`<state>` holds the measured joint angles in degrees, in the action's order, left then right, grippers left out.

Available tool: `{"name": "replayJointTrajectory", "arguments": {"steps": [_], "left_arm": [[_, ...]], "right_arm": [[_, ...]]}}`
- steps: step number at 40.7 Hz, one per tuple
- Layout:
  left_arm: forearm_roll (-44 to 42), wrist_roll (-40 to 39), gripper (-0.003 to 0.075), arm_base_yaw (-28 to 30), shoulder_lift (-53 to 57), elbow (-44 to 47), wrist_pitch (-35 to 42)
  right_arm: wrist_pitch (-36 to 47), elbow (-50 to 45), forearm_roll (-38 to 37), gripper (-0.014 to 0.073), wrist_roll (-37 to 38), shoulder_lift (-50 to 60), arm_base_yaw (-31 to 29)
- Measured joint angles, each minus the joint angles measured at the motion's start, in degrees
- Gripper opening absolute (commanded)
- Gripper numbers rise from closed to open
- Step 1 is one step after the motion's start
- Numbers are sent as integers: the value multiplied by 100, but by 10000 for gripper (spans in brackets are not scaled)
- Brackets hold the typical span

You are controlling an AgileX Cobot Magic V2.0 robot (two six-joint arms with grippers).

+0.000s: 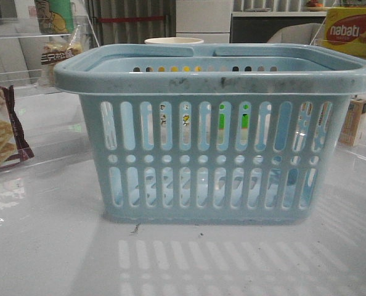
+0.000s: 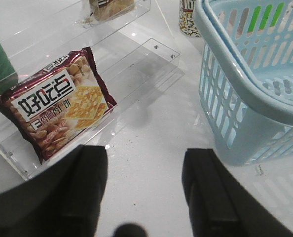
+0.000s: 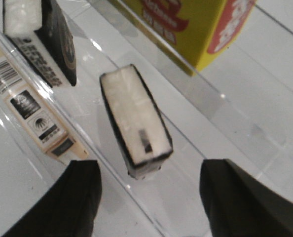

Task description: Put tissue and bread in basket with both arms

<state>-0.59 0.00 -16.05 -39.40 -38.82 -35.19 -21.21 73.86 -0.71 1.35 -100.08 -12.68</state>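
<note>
Sitting in the middle of a shiny white table (image 1: 47, 246) is the big light-blue basket (image 1: 217, 154), with dark scuffs on its rim. Light falls through its slots and makes stripes on the table at 6 o'clock. At 9 o'clock from the basket, a maroon cracker packet (image 1: 1, 126) lies on a clear plastic shelf (image 1: 23, 74). Around 10 o'clock, higher on that shelf, the bread (image 1: 60, 55) sits in its clear wrapper. At 2 o'clock a yellow box (image 1: 352, 31) rests high up. Behind it all are grey cabinets.

From the left wrist, the left gripper (image 2: 144, 192) has its fingers spread wide over bare table, near the maroon packet and the basket.

From the right wrist, the right gripper (image 3: 149, 202) is spread wide too, holding nothing. The tissue (image 3: 136, 121), dark with a pale face, stands on clear plastic, just beyond the fingers.
</note>
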Motion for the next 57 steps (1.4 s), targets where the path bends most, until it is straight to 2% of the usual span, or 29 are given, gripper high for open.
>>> {"name": "replayJointTrajectory", "arguments": {"steps": [8, 11, 17, 21, 30, 38, 49, 57], "left_arm": [[0, 0, 400, 0, 0, 0, 0], [0, 0, 400, 0, 0, 0, 0], [0, 0, 400, 0, 0, 0, 0], [0, 0, 400, 0, 0, 0, 0], [0, 0, 400, 0, 0, 0, 0], [0, 0, 400, 0, 0, 0, 0], [0, 0, 400, 0, 0, 0, 0], [0, 0, 400, 0, 0, 0, 0]], "right_arm": [[266, 154, 0, 516, 8, -332, 0], [366, 154, 0, 435, 8, -396, 11], [489, 167, 0, 218, 8, -433, 22], [518, 167, 0, 157, 8, -446, 46], [325, 167, 162, 151, 8, -227, 154], [2, 167, 198, 151, 8, 591, 618], [-564, 177, 224, 151, 8, 1756, 1894], [-1277, 177, 259, 159, 8, 1892, 3027]]}}
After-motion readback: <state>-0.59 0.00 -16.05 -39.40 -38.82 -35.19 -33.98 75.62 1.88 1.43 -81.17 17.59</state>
